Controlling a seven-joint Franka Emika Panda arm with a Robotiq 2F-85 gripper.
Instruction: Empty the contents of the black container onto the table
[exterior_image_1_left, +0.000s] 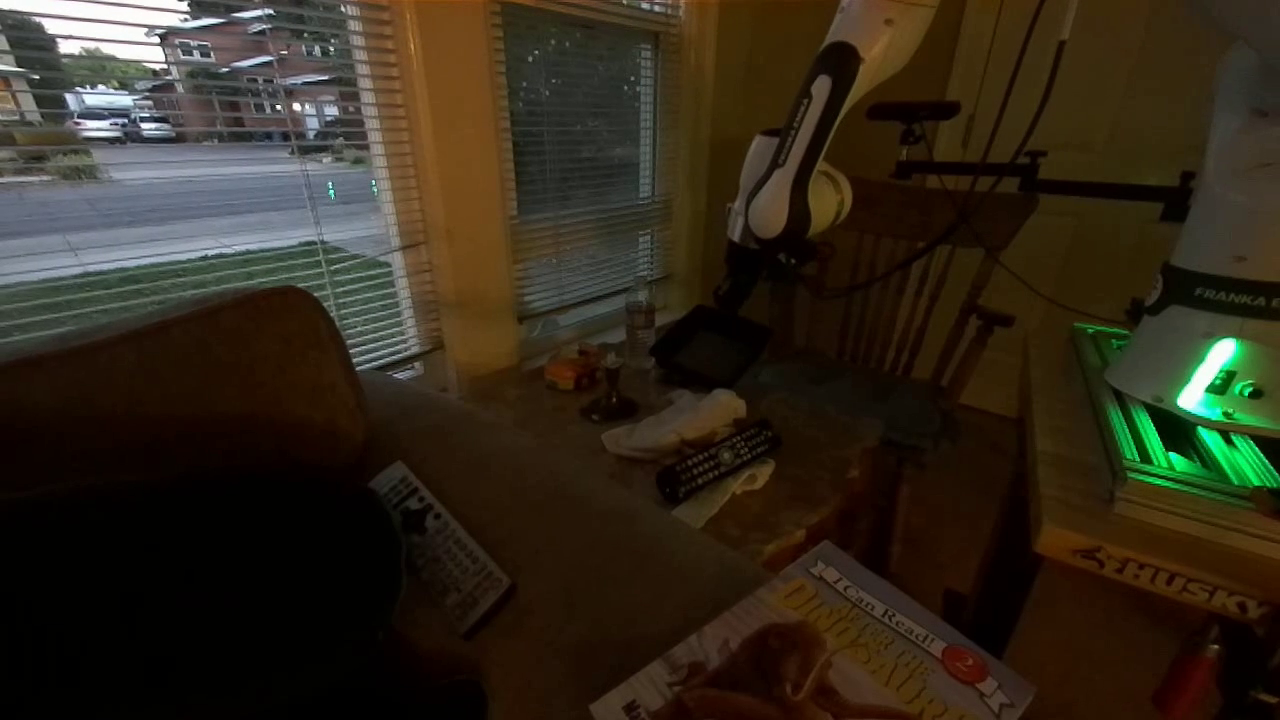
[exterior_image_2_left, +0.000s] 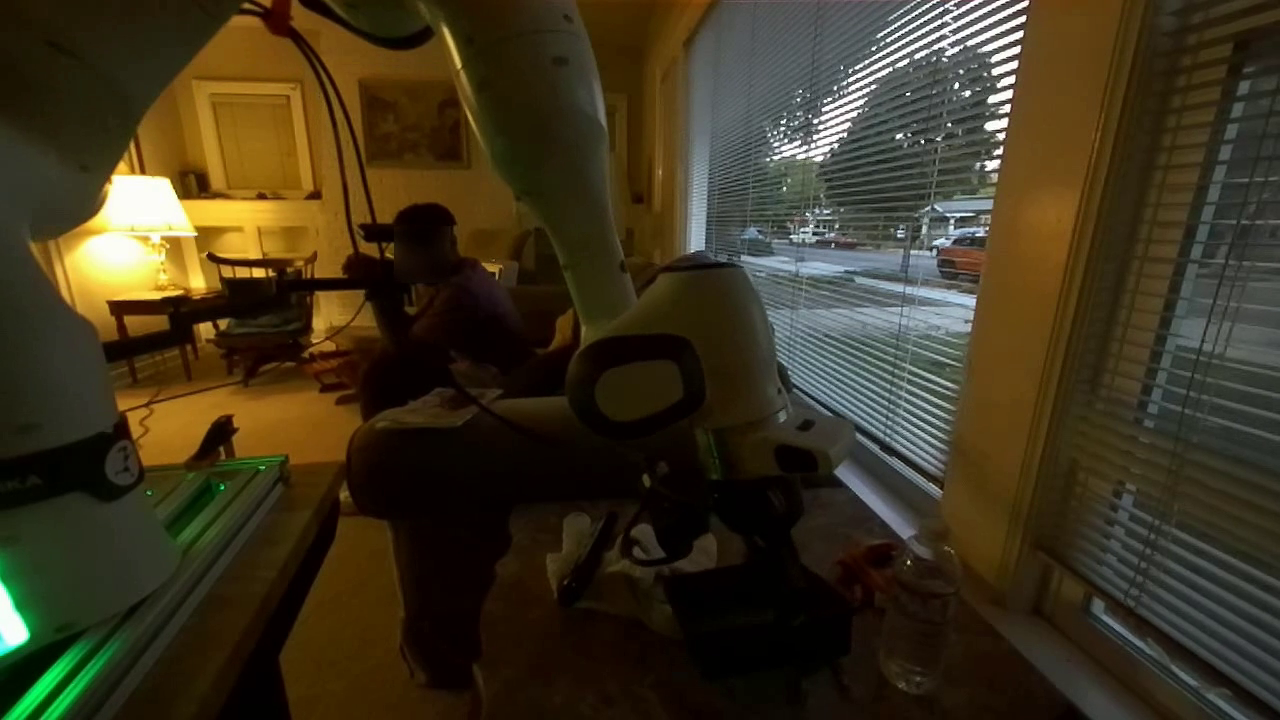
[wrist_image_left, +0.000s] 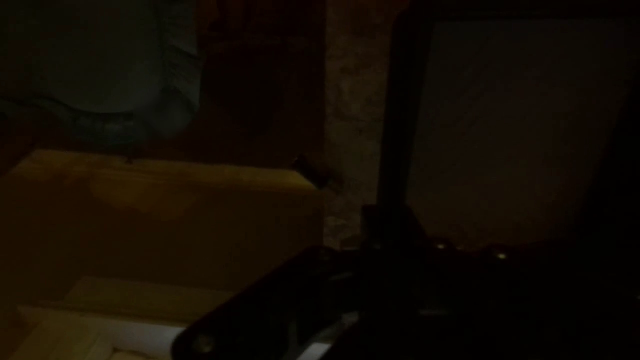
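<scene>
The black container (exterior_image_1_left: 712, 345) hangs tilted above the table (exterior_image_1_left: 815, 480), its open side turned towards the camera in an exterior view. My gripper (exterior_image_1_left: 738, 296) is shut on its upper edge. In an exterior view the container (exterior_image_2_left: 757, 622) is a dark shape below the gripper (exterior_image_2_left: 768, 548), over the table (exterior_image_2_left: 585, 665). In the wrist view the container (wrist_image_left: 404, 115) fills the right side, with its wall between the dark fingers (wrist_image_left: 392, 225). I make out no loose contents in it, but the picture is very dark.
On the table are a white cloth (exterior_image_1_left: 680, 422), a black remote (exterior_image_1_left: 718, 460), a dark stand (exterior_image_1_left: 610, 398), an orange toy (exterior_image_1_left: 573, 370) and a clear bottle (exterior_image_1_left: 640, 325). A wooden chair (exterior_image_1_left: 900, 290) stands close behind. A sofa (exterior_image_1_left: 560, 540) adjoins the table.
</scene>
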